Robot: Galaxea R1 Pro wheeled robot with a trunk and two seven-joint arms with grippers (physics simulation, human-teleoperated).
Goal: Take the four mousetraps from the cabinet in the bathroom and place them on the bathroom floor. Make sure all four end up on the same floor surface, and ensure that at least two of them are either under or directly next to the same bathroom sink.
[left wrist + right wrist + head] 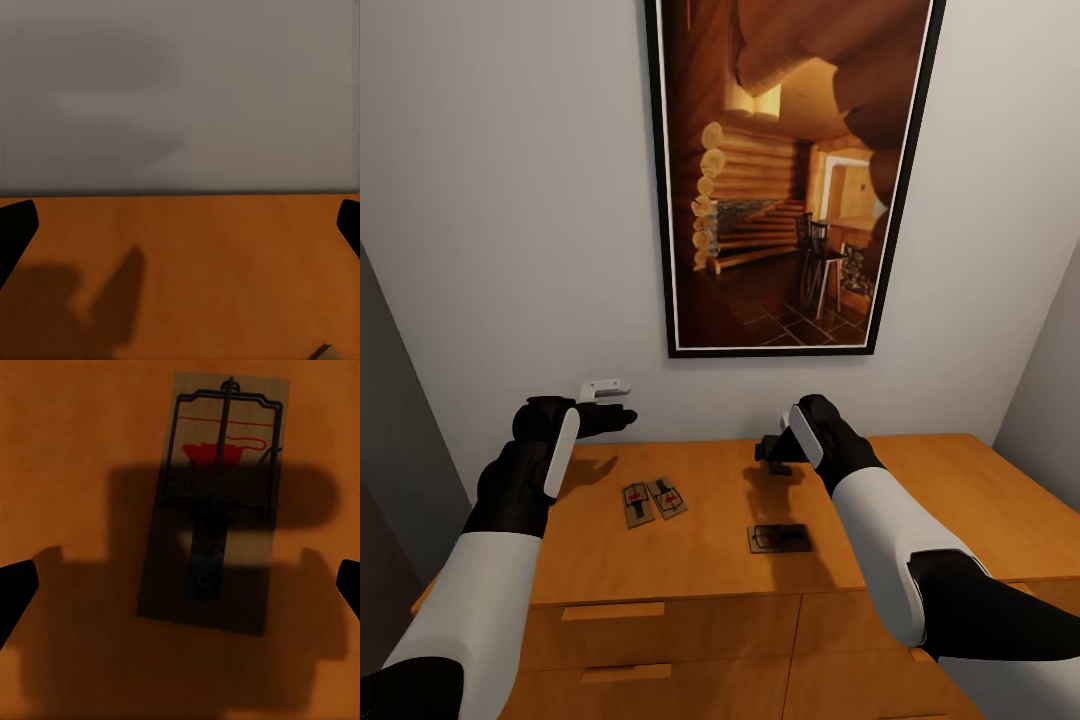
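Observation:
Three mousetraps lie on the flat top of the orange-brown cabinet (pixel 700 590). Two of them (pixel 638 502) (pixel 668 497) sit side by side left of centre. A third mousetrap (pixel 780 538) lies further right, partly in shadow. My right gripper (pixel 770 452) hangs open a little above and behind this trap, pointing down at it. In the right wrist view the trap (pixel 217 495) with its red bait plate lies between the spread fingertips (pixel 15 585). My left gripper (pixel 622 417) is open and empty, held above the cabinet's back left near the wall, its fingertips (pixel 15 229) wide apart.
A large framed picture of a log cabin (pixel 790 170) hangs on the grey wall behind the cabinet. A small white bracket (pixel 603 386) sticks out of my left gripper. Drawer fronts with slim handles (pixel 612 610) face me. A wall closes in at the right (pixel 1050 380).

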